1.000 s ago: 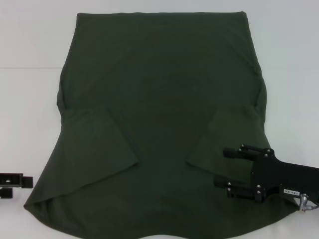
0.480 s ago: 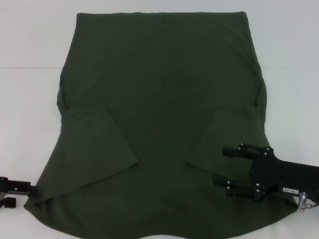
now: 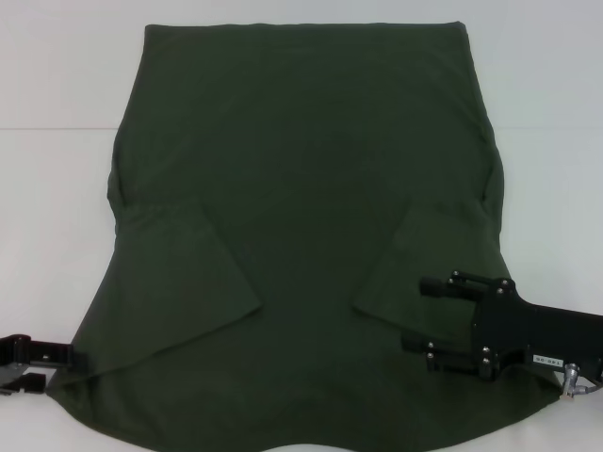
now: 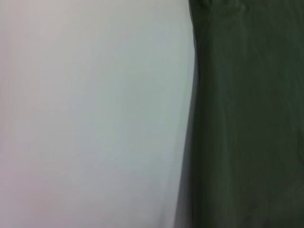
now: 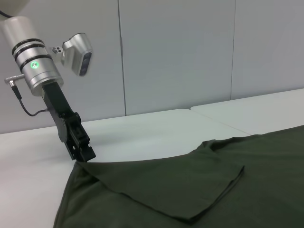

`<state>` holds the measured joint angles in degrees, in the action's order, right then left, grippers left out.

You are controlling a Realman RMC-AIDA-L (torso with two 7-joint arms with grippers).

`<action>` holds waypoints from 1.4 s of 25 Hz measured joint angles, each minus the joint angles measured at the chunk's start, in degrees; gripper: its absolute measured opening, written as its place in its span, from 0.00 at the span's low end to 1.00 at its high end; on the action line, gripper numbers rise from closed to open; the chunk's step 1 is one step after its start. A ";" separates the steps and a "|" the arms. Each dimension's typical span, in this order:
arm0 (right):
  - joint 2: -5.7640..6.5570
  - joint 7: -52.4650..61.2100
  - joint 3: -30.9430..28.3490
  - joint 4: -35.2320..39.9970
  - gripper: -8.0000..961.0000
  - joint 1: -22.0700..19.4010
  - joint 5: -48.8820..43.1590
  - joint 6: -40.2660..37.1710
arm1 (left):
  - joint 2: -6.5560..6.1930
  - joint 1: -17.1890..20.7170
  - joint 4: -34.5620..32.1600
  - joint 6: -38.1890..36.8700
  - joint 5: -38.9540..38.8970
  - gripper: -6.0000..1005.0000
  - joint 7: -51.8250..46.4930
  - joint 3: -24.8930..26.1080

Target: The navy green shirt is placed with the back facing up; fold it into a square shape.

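Navy green shirt (image 3: 301, 188) lies flat on white table (image 3: 57, 188), plain dark olive, both sleeves folded inward. Left gripper (image 3: 68, 367) at 8 o'clock, fingers parted at shirt's corner. Right gripper (image 3: 419, 315) at 4 o'clock, open wide over fabric, holding nothing.

The navy green shirt (image 3: 301, 217) lies flat, plain back up, both short sleeves folded inward, hem at the far side.
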<state>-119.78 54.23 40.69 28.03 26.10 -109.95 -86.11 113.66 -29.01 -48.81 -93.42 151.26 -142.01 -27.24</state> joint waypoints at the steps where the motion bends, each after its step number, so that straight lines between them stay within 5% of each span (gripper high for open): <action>1: -0.01 0.00 0.00 0.00 0.82 0.00 0.00 0.00 | 0.00 -0.10 0.24 0.05 0.00 0.81 0.00 0.00; 29: -0.10 0.58 0.00 0.00 0.82 0.15 0.00 0.00 | 1.24 -1.20 1.21 0.69 0.05 0.80 0.37 -3.83; 35: -0.10 0.70 0.00 0.00 0.82 0.17 0.00 -0.20 | 1.22 -1.27 1.49 1.47 0.31 0.58 0.33 -5.13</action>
<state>-119.88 54.93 40.69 28.04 26.28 -109.95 -86.31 114.88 -30.28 -47.32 -91.95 151.58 -141.68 -32.37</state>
